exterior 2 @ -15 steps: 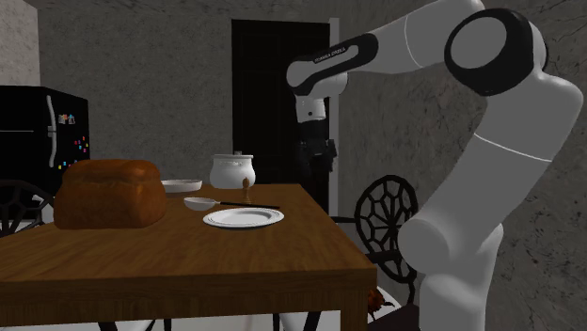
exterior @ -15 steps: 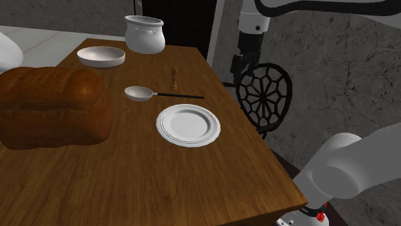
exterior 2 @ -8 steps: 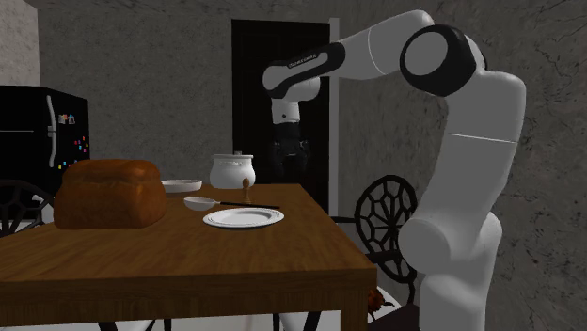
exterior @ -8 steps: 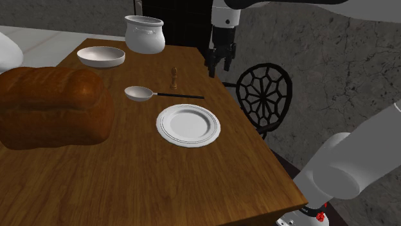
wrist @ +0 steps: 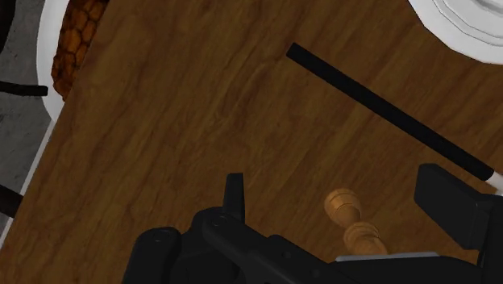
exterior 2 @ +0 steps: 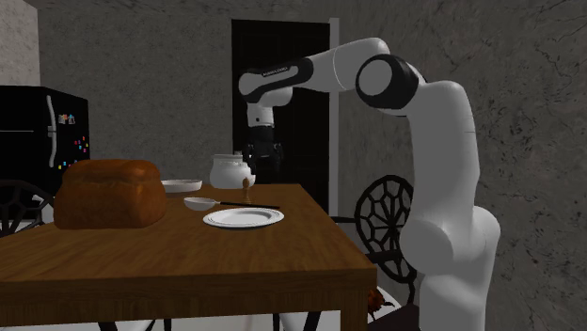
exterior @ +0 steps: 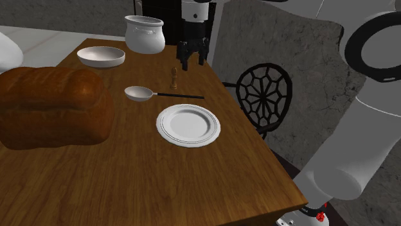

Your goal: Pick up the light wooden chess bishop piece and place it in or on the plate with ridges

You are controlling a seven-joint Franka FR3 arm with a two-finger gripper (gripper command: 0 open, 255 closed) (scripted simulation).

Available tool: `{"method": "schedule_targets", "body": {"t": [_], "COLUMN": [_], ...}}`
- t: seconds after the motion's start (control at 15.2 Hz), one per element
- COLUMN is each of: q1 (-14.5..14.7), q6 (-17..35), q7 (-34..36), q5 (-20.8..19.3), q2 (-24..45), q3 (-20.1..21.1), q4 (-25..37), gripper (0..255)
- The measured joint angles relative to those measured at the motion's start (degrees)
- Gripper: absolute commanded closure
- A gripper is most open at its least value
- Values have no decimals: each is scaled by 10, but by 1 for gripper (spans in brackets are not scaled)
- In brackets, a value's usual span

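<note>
Black claw (exterior: pixel 193 63) released, fingers wide apart, hanging over far end of table (exterior: pixel 148 173). Bishop (wrist: pixel 348 216), light wood, upright below claw, btwn the fingers in wrist view, untouched. Just past it a spoon (wrist: pixel 387 109), black handle lying crosswise btwn claw and ridged plate (exterior: pixel 188 125). White pot (exterior: pixel 144 33) near claw. Bowl (exterior: pixel 101 56) and bread loaf (exterior: pixel 51 106) well apart.

Arm (exterior 2: pixel 442 141) stretched far out, elbow high; wrist (exterior 2: pixel 259 115) turned straight down. Black jaws point downward, spread wide apart, clasping nothing between them.
</note>
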Motion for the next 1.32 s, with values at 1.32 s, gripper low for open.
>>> {"method": "schedule_targets", "body": {"t": [1.32], "q1": [32], "q6": [2], "q7": [29], "q5": [-20], "q2": [161], "q3": [11], "q4": [161], "gripper": [0]}}
